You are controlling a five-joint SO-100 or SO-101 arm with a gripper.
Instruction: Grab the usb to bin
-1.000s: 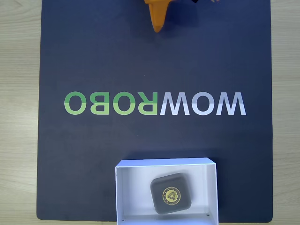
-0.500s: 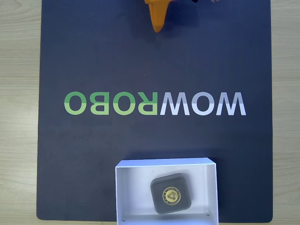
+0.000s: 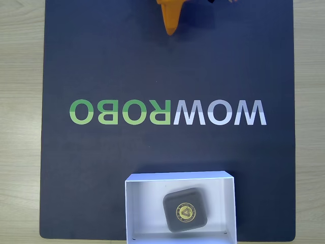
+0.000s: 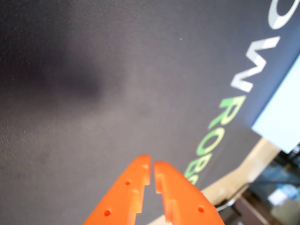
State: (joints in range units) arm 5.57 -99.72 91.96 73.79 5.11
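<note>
Orange plastic fills the bottom centre of the wrist view: the gripper shows two fingers, their tips pressed together with only a hairline seam between them and nothing held. Both fingers are cut off by the lower edge of the frame. Beneath them we see the dark mat, blurred, with part of its printed lettering running up the right side and a pale corner of the bin at the right edge.

In the fixed view we count one bin, one usb and one gripper. The bin is a shallow white rectangular box at the bottom centre of the frame, resting on the mat; its lower wall is clipped by the frame edge. The usb lies flat inside the bin, slightly right of the bin's middle and turned a little askew. It is a dark grey square with rounded corners and a round gold emblem enclosing a triangle; finer detail of the emblem we cannot make out.

Farther up, the lettering crosses mid-frame, upside down. At the top edge the gripper appears as one orange point, well apart from the bin, the rest cut off. Pale wood tabletop borders the mat.
</note>
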